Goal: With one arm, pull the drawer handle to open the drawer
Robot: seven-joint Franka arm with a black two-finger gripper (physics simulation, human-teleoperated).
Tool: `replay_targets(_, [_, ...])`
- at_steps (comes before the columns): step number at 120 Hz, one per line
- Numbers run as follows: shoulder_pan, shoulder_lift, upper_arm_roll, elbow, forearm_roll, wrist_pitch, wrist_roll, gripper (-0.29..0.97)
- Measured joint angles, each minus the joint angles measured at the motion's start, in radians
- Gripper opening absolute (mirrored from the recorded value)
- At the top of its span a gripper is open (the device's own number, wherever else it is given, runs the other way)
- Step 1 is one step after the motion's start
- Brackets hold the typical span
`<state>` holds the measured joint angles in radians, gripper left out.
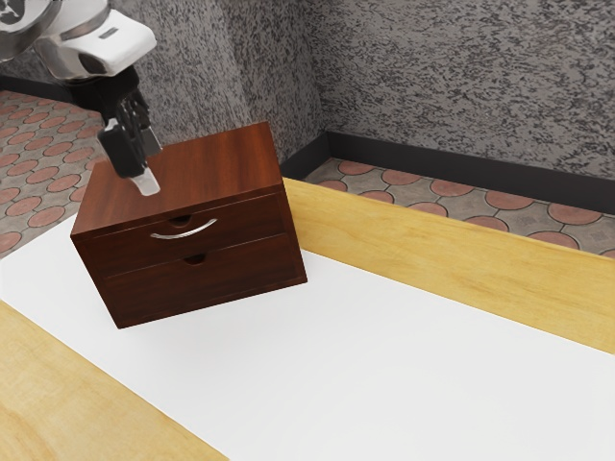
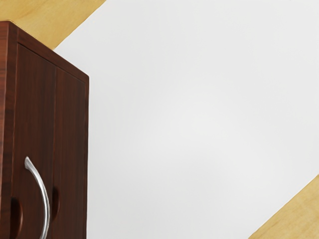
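Place: an indoor room, home-like and simulator-rendered, is being shown.
Walls: grey speckled walls [image 1: 432, 67] are seen meeting in a corner, edged by a dark baseboard [image 1: 461, 168].
Floor: a tiled floor [image 1: 500, 206] is patterned with red-brown circles.
Furniture: a light wooden table [image 1: 461, 254] is covered by a white mat [image 1: 384, 365], and a dark wooden drawer cabinet [image 1: 192, 240] is set on it.

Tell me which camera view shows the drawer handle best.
The exterior view: the whole silver handle shows there, curving across the upper drawer front with both ends visible. The wrist view shows the handle closer, but cut off at the picture's edge.
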<state>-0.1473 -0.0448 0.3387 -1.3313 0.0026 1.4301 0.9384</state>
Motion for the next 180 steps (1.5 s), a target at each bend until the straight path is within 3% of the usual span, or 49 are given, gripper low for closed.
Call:
replay_targets(24, [-0.028,0.004,-0.002,0.002,-0.008,0.000,0.006,0.68])
replay_targets(52, [-0.001,0.024,0.002,-0.005,-0.008,-0.001,0.012,0.68])
replay_targets(98, [0.072,0.150,-0.005,0.023,-0.010,0.012,-0.004,0.68])
replay_targets(113, [0.116,0.306,-0.004,0.162,-0.010,0.037,0.005,0.68])
replay_targets(124, [0.075,0.329,0.030,0.165,-0.002,0.048,0.009,0.68])
replay_targets(136, [-0.050,0.207,0.122,-0.005,0.081,0.096,0.011,0.68])
replay_targets(159, [-0.067,0.182,0.152,-0.129,0.147,0.213,0.015,0.67])
replay_targets(180, [-0.096,0.062,0.156,-0.321,0.164,0.347,-0.003,0.64])
